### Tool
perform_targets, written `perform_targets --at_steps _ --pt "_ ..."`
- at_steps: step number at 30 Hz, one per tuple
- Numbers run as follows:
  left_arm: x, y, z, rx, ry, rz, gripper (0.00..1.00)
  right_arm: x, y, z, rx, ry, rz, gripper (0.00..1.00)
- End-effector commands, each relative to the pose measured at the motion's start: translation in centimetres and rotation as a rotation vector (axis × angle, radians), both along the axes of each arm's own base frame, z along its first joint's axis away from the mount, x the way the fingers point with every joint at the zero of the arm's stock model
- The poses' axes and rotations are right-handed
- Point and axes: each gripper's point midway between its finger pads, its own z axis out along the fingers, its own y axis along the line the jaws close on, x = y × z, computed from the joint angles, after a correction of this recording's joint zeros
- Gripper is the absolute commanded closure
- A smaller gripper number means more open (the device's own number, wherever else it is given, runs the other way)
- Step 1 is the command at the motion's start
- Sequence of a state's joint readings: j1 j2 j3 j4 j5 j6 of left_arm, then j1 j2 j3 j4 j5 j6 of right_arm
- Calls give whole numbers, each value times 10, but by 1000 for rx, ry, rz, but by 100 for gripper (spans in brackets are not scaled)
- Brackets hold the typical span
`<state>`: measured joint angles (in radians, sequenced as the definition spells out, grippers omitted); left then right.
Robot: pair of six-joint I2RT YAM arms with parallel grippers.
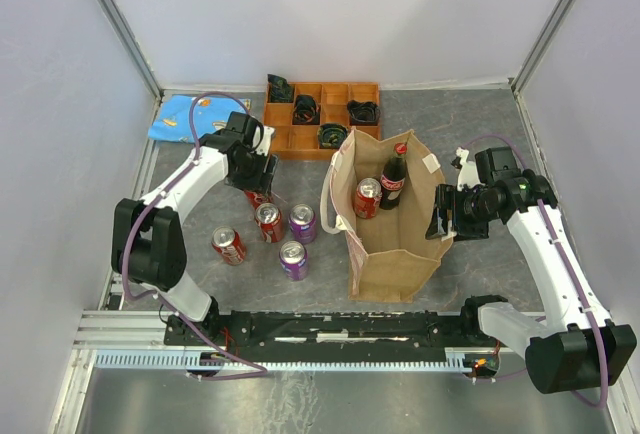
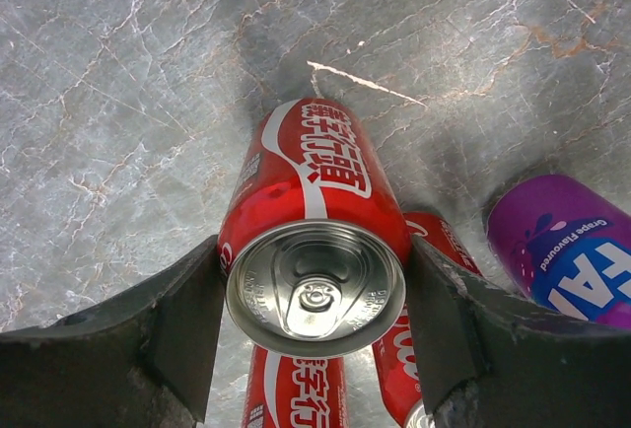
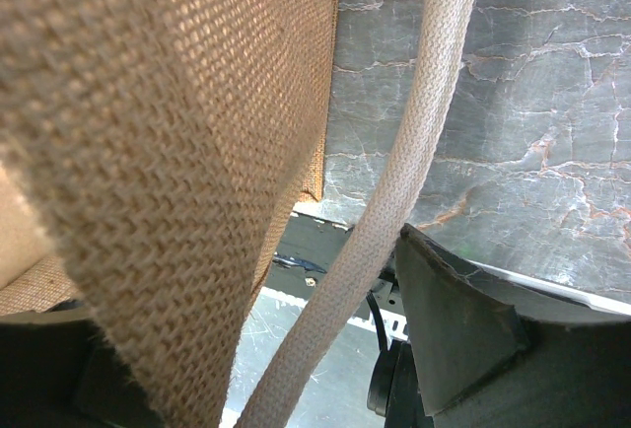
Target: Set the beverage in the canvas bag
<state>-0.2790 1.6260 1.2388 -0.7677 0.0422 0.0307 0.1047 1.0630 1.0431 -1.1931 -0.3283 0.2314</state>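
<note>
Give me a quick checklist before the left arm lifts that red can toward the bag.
1. Red can centred between the left tool's fingers: ok.
2. Fingers firmly on the can: ok.
3. Canvas bag upright, mouth open: ok.
4. Free room inside beside the bottle and packed can: ok.
5. Right tool clamped on the bag's wall: not ok, jaws apart.

Bright, even overhead light; soft short shadows on surface (image 1: 250,286). Sheen on top of can (image 2: 314,250); canvas bag (image 3: 148,152) weave very close, slightly soft.
</note>
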Motion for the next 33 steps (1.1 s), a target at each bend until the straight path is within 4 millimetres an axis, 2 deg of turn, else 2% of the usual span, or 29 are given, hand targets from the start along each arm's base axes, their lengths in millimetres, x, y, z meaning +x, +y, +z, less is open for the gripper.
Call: perform_targets --at_steps 1,4,8,9,11,14,18,21,23,26,29,33 --pt "7 -7 10 -30 -24 -11 63 -3 -2 2 -16 -5 -1 25" --pt "22 -10 29 -35 -80 -18 76 -3 -2 1 -16 -5 -1 25" --pt "51 -23 77 -80 -202 -44 91 -4 -2 1 -15 -5 -2 25" --pt "59 -29 93 -101 -240 -58 94 -4 -3 0 -15 -3 -4 26" --pt "82 -51 152 -195 -381 -110 97 -3 -2 0 -13 -4 -5 26" --pt "92 -81 214 -303 -535 -184 97 -4 -2 -1 -12 -3 -5 26" --pt "80 -126 297 -425 -744 -320 97 -5 -2 -1 -12 0 -7 25" --pt "47 -174 349 -523 -855 -459 97 -7 -2 -2 -12 2 -7 26" --pt "22 -203 371 -579 -885 -541 97 -7 -2 -2 -12 2 -8 26" --pt "-15 -242 372 -630 -848 -655 97 -5 -2 -1 -11 -1 -7 26" --pt "-42 -271 349 -643 -763 -736 97 -6 -2 -1 -11 -1 -6 26" --pt "-70 -293 312 -631 -673 -807 97 -10 -3 -1 -14 0 -5 26"
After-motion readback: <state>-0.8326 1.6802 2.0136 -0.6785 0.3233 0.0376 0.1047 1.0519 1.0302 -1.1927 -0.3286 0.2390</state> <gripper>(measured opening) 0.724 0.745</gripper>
